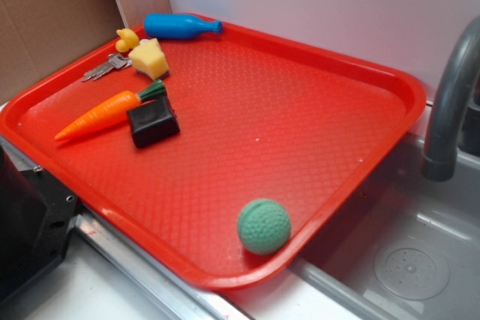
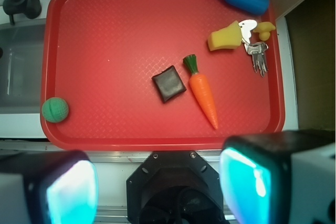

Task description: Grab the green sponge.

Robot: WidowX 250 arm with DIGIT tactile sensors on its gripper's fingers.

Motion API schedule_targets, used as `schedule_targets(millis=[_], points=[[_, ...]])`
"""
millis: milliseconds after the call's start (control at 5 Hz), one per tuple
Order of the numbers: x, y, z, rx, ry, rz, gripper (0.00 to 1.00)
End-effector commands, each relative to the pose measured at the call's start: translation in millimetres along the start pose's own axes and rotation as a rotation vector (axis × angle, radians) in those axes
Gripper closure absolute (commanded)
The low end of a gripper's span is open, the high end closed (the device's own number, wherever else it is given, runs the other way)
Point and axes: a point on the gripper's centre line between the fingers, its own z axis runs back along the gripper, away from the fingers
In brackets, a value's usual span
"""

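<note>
— What was shown only from the wrist?
— The gripper (image 2: 157,184), jaws spread apart and empty, at the near edge of the red tray (image 2: 105,19).
— What was held in the tray?
— The yellow sponge (image 2: 226,38) was seen near the far right corner, touched by keys (image 2: 256,56); nothing was gripped.

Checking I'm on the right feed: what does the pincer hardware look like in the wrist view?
The pincer shows two blocky fingers at the bottom edge, dark-bodied with glowing cyan-teal inner pads and pale grey outer sides. Between them sits a black, roughly octagonal mount with small screws. No cables or markings are visible.
</note>
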Motion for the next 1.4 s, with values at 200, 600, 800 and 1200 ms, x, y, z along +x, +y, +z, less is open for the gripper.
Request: schedule_targets(millis=[200,600,800,1200], points=[[33.1,50.8,-52.5,0.151,0.105,0.15,0.0],[74.6,108.3,-115.0,0.198,-0.054,0.657,0.0],[87.3,120.6,-131.6,0.197,-0.158,0.893,0.0],[123.8,133.6,-188.3,0.124,-0.24,0.98,0.0]])
